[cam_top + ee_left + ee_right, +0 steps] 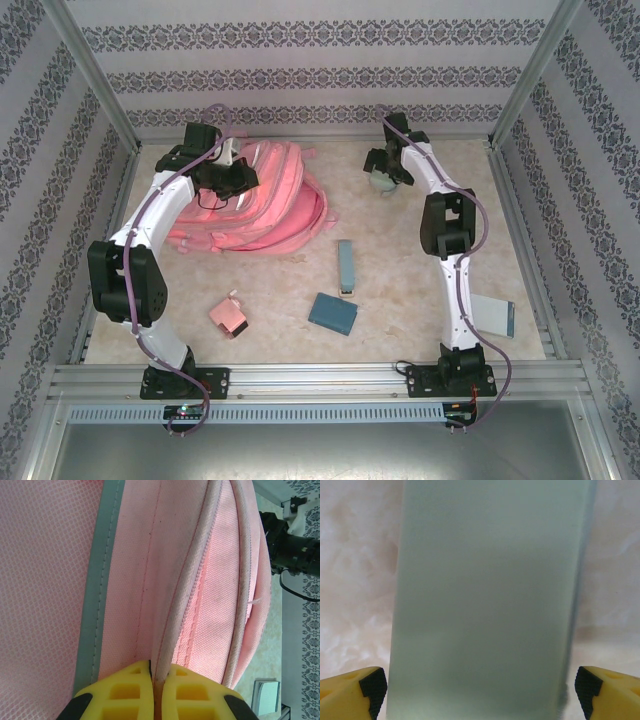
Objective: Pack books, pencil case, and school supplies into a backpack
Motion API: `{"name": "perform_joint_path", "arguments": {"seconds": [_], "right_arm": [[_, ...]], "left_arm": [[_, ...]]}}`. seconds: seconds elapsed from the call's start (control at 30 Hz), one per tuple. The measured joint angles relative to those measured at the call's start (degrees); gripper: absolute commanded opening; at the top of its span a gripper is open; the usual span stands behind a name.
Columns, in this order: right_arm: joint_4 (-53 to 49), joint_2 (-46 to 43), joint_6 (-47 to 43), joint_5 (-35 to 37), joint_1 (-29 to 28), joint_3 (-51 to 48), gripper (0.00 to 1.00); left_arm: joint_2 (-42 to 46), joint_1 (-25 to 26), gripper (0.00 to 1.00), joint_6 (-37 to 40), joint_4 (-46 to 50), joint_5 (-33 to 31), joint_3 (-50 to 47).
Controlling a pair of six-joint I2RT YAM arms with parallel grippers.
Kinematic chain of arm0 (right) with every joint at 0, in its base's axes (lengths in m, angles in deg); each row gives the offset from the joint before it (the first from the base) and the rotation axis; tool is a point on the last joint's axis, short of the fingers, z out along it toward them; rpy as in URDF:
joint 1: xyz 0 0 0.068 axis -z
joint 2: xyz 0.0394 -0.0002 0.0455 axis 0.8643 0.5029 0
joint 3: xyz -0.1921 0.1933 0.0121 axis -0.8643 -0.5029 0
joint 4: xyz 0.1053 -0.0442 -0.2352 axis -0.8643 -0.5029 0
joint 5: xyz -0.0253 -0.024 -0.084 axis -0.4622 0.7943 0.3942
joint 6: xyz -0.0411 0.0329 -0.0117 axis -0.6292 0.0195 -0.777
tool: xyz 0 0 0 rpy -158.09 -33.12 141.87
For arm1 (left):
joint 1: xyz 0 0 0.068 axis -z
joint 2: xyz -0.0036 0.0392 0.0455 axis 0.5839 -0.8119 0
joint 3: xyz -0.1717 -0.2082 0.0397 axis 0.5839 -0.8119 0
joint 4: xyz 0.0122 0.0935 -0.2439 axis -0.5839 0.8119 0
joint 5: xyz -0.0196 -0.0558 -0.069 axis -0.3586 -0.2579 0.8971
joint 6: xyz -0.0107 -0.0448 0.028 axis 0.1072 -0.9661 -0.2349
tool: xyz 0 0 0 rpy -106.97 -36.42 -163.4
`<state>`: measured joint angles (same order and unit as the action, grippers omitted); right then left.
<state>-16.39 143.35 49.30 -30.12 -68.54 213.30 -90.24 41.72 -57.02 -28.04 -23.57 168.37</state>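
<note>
left gripper (156,680) clamps one backpack (50,580) | right gripper (480,690) wide around one pencil case (490,580) | four supplies (332,313)

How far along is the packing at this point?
Done: unclear; inside of the backpack is hidden. In hand: left gripper pinches its zipper edge; right gripper, open, straddles the pencil case. Left: pink piece, dark-teal block, light-teal bar, grey-blue rectangle on the table.

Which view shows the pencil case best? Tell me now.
Right wrist: the pencil case sits close and large between the fingers of the open right gripper. Top external shows it small, partly under that gripper. Left wrist faces the backpack.
</note>
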Motion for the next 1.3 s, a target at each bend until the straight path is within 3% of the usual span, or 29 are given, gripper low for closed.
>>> {"name": "perform_joint_path", "arguments": {"seconds": [0.13,0.3,0.6,0.83,1.07,1.3], "right_arm": [[-1.1,1.9,1.1,-0.1,0.0,2.1,0.92],[-2.0,2.3,2.6,-0.3,0.0,2.7,0.6],[-0.2,-3.5,2.0,-0.7,0.0,-6.1,0.57],[1.0,-15.8,1.9,-1.7,-1.6,-18.4,0.53],[5.3,-30.4,3.0,-3.8,-8.9,-30.1,0.53],[10.8,-32.8,7.5,-8.0,-18.3,-35.6,0.55]], "left_arm": [[0.0,0.0,0.0,0.0,0.0,0.0,0.0],[0.0,0.0,0.0,0.0,0.0,0.0,0.0],[0.0,0.0,0.0,-0.7,-0.2,0.2,0.0],[0.0,0.0,0.0,-7.3,-5.2,3.1,0.0],[-0.9,-0.1,0.0,-12.6,-7.6,5.1,2.6],[-1.9,-0.9,0.0,-14.1,-8.2,8.2,4.4]]}}
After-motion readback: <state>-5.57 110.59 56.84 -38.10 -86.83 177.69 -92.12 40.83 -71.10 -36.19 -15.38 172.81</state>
